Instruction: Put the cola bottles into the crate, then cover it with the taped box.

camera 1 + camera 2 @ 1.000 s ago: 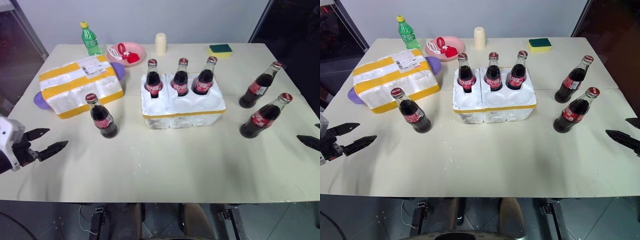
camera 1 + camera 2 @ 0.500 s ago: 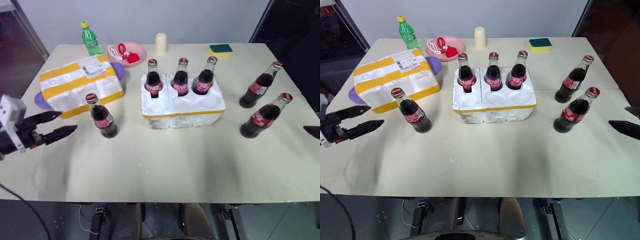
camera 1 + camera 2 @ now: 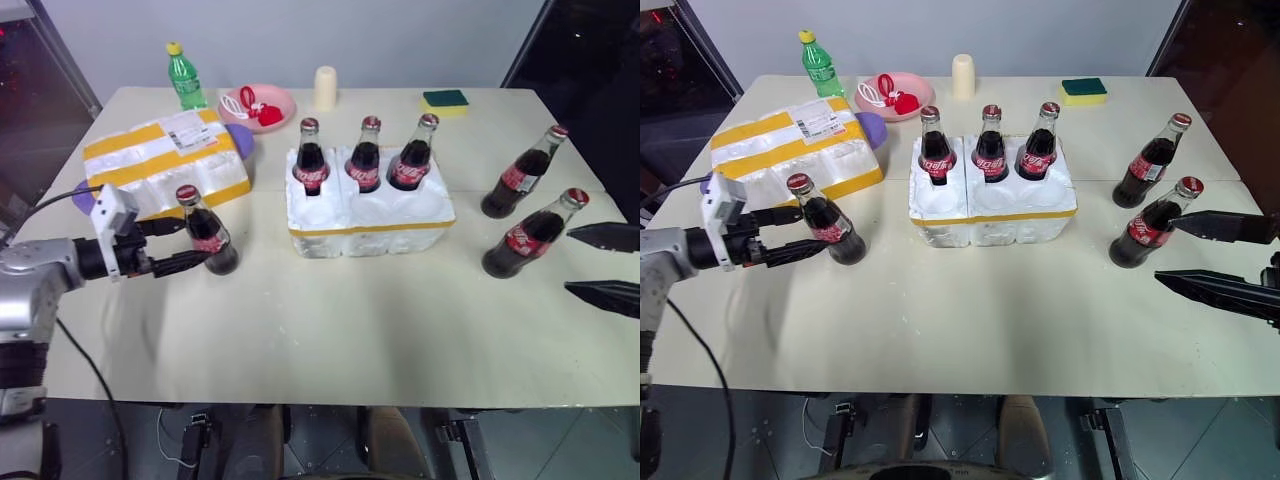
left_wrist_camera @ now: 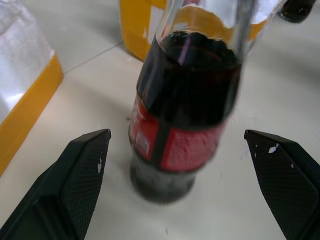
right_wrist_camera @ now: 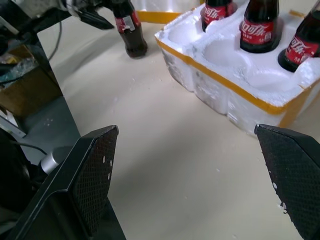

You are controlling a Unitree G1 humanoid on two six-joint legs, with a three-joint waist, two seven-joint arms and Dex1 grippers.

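Tabletop: cola bottle between left end effector fingers

The crate stands at the centre of the tabletop. Three cola bottles stand in its rear row of wells; the front row of wells holds nothing. The taped box lies to the left of the crate. One bottle stands just in front of the taped box, between the fingers of the left gripper. Two bottles stand right of the crate, the near one just beside the right gripper.
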